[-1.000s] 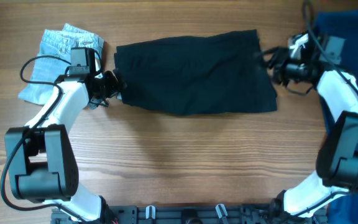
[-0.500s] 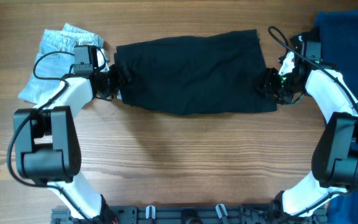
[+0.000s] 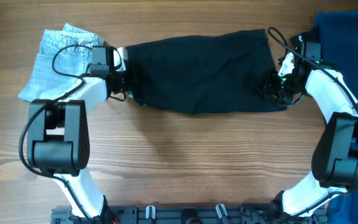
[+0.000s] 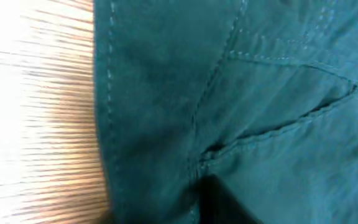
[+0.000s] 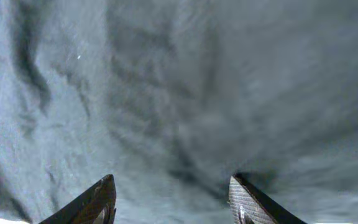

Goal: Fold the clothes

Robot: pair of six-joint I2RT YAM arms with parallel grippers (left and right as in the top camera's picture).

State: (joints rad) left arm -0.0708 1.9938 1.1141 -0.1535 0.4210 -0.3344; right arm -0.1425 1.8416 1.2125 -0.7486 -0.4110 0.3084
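Observation:
A black garment lies spread flat across the middle of the wooden table. My left gripper sits at its left edge. In the left wrist view the seamed dark cloth puckers into the gripper, which is closing on the fabric. My right gripper is over the garment's right end. Seen from the right wrist, the gripper stands open, its fingertips apart and down on the cloth.
A folded light-blue denim piece lies at the far left, just behind the left arm. Blue cloth is heaped at the table's far right edge. Bare wood borders the garment's left hem.
The left gripper has slid right onto the garment's left edge and is closing on it. The whole garment has shifted a little to the right. The right gripper came down onto the right end.

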